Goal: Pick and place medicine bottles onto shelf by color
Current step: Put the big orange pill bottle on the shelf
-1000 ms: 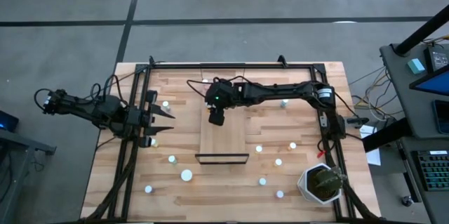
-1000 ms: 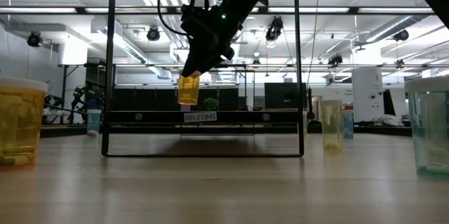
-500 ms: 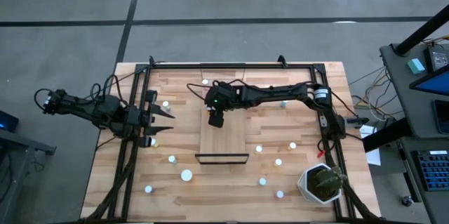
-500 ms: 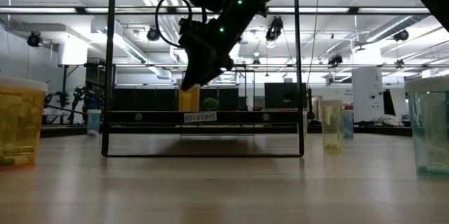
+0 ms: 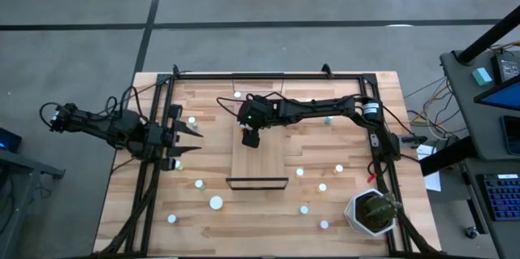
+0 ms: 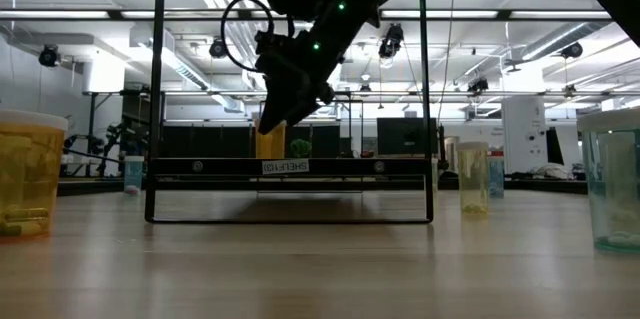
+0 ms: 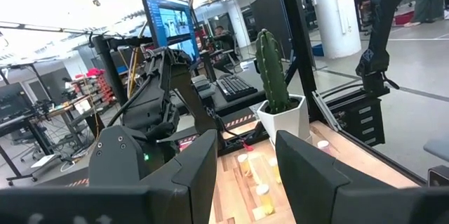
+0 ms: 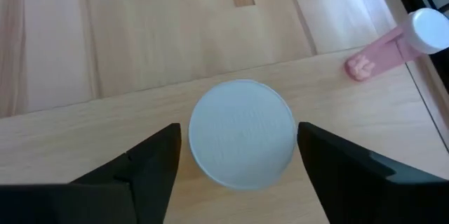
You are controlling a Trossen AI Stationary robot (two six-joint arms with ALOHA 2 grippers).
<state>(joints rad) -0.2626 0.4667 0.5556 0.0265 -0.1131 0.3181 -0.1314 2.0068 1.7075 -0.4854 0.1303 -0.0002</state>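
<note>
One orange bottle (image 6: 269, 142) with a white cap (image 8: 242, 133) stands on the shelf (image 5: 258, 160) at its far end, between the released, parted fingers of the right gripper (image 5: 250, 138). A shelf-front label (image 6: 285, 166) bears the word SHELF. Left gripper (image 5: 188, 140) waits half-parted, empty, at the table's left edge.

left gripper (image 7: 245, 175) fingers dark, foreground, gap between them | wooden table (image 7: 231, 182) past the gap, small white-capped bottles (image 7: 261, 189) standing on it | potted cactus (image 7: 275, 76) in white pot near table's far edge | other arm (image 7: 151, 104) dark, over table | monitor (image 7: 168, 24) lit, keyboard (image 7: 237, 87) beyond
</note>
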